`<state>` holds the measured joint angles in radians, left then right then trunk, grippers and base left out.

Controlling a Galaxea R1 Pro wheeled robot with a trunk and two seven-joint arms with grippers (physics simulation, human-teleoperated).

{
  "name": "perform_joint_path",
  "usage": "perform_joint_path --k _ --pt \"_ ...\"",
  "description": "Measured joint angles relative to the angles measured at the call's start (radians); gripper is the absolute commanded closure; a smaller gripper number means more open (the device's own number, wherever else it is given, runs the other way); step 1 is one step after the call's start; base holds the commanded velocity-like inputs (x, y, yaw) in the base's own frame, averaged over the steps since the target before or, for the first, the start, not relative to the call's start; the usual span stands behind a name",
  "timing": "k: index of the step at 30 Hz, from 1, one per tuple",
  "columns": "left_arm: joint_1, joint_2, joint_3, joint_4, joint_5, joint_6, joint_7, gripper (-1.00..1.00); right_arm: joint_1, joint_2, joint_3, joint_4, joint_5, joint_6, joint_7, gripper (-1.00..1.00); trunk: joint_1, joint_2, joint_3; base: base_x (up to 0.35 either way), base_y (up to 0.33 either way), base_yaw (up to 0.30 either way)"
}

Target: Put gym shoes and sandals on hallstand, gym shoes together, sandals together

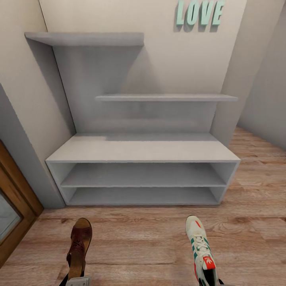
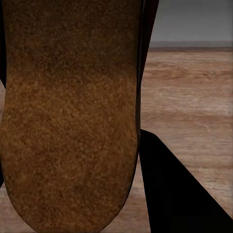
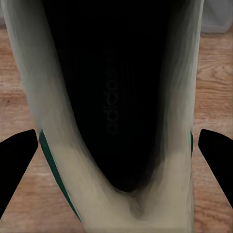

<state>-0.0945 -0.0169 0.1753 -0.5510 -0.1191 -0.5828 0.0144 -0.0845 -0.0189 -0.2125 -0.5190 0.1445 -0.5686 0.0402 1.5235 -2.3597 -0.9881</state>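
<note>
One sandal [image 1: 79, 248], one gym shoe [image 1: 200, 248], one hallstand [image 1: 143, 153]

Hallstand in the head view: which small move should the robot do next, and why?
Probably carry both arms forward toward the hallstand. The left gripper holds a sandal, the right gripper a gym shoe, and the bench top and shelves look bare.

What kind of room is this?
Probably a home hallway: a low grey shoe rack with wall shelves above it, a wood floor, and a LOVE sign on the wall.
</note>
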Motion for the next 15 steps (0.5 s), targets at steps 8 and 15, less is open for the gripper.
perform_joint_path --k 8,15 --pt "0.0 0.0 -0.001 0.0 0.0 0.001 -0.001 1.0 0.0 -0.002 -0.004 0.001 0.0 0.001 -0.002 1.0 0.0 0.0 0.0 0.0 0.0 0.0" --pt "0.0 -0.001 -0.008 0.001 -0.004 0.005 -0.003 1.0 0.0 -0.004 -0.003 0.005 0.002 0.001 -0.001 1.0 0.0 0.0 0.0 0.0 0.0 0.0"
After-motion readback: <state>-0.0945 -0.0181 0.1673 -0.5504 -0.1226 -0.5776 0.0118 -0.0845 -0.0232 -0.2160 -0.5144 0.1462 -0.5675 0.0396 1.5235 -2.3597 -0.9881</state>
